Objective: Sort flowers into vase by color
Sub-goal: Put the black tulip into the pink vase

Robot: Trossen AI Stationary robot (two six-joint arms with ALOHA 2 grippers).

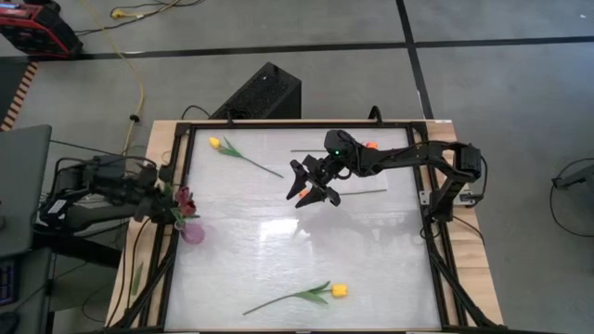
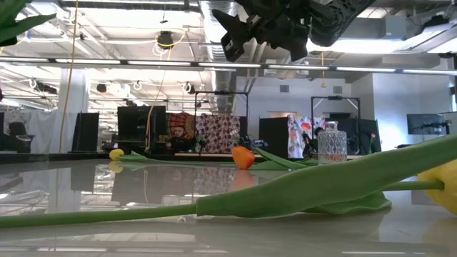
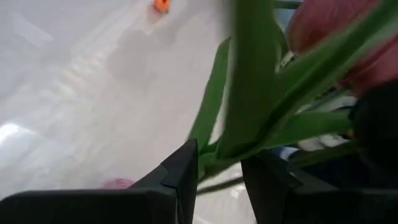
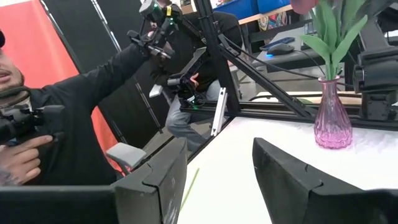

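A pink glass vase [image 1: 192, 232] stands near the table's left edge with dark red tulips [image 1: 184, 198] in it. My left gripper [image 1: 170, 198] is at their stems, shut on a tulip [image 3: 233, 93]. My right gripper [image 1: 311, 188] hangs open above the table's middle and touches nothing. One yellow tulip [image 1: 214, 143] lies at the far left and another [image 1: 339, 290] near the near edge. An orange tulip [image 1: 370, 145] shows beside the right arm and lies flat in the low view [image 2: 243, 157]. My left gripper pinches a tulip's green stem and leaf base [image 3: 217, 155] between its two fingers [image 3: 185, 174]. The stem and leaves rise from the fingers, with a red-pink head [image 3: 329, 31] beyond. The pink vase [image 3: 118, 183] shows just past the fingertips.
A clear glass vase [image 2: 330, 143] stands toward the table's far right. The near yellow tulip's stem [image 2: 285, 193] lies across the front of the table. A black frame rims the white table [image 1: 278, 241]. A person [image 4: 74, 106] sits beyond the left side.
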